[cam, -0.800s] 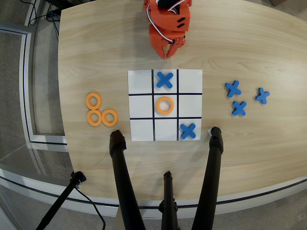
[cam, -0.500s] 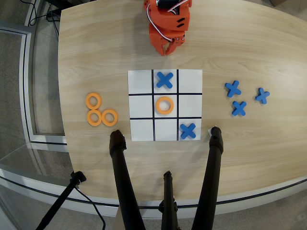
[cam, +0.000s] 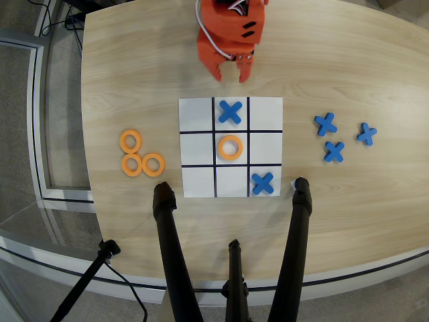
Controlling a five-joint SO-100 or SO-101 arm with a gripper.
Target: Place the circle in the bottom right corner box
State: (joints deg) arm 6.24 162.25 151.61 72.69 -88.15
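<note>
Orange plastic fingers [cam: 230,72] hang slightly parted and empty beside the white grid sheet [cam: 198,115], so grabbing touching flat orange rings [cam: 132,164] risks dragging two.

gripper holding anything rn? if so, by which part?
Nothing is held. The orange gripper hangs beside the white grid sheet, its fingers apart and empty; the three spare flat orange rings lie untouched on the table.

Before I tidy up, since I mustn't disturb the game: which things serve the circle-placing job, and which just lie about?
Job in hand:
gripper, open
three orange rings left of the sheet
grid sheet

Lying about:
three blue crosses right of the sheet
black tripod legs
</note>
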